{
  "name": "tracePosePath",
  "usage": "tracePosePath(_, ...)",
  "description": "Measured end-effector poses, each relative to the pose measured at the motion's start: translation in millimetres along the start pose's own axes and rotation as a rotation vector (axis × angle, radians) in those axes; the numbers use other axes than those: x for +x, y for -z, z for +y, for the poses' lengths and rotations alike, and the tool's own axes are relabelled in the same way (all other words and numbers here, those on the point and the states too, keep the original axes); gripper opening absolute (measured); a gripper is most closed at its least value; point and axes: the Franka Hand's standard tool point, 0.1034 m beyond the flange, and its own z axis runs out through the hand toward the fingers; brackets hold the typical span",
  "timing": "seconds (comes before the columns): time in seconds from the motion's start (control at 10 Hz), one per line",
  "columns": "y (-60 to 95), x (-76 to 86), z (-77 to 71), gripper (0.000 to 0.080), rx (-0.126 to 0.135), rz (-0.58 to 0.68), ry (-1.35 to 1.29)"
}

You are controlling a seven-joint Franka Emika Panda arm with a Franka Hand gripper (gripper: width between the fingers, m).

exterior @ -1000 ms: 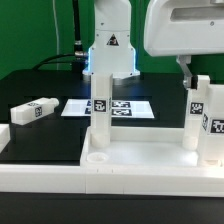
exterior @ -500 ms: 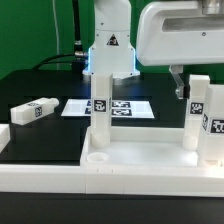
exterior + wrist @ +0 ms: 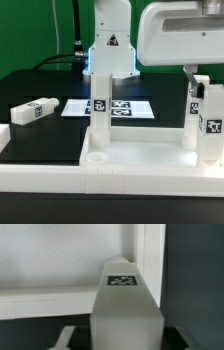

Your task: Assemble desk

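Gripper has barely moved since half a second ago, now clamped on an upright desk leg (image 3: 122, 308) at a corner of the desk top (image 3: 60, 172). Probably light, rigid, slick plastic; best pinched across flat sides, kept vertical.

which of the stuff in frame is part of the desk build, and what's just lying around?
Desk build:
desk top
upright leg on the exterior view's left
rear right leg and front right leg, both upright
loose leg lying flat, off the top

Just there:
marker board
black table
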Motion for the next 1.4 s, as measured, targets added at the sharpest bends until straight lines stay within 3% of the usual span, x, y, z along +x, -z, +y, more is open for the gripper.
tracePosePath(0.5, -0.7, -1.4, 0.6, 0.0291, 0.005, 0.002, -0.429)
tracePosePath(0.9, -1.8, -3.4, -1.6, 0.0291, 0.028, -0.007, -0.856)
tracePosePath(1.1, -1.9, -5.2, -10.5, 0.0291, 0.037, -0.024, -1.157)
tracePosePath(1.4, -1.6, -4.4, -13.3, 0.0291, 0.04, -0.022, -1.323)
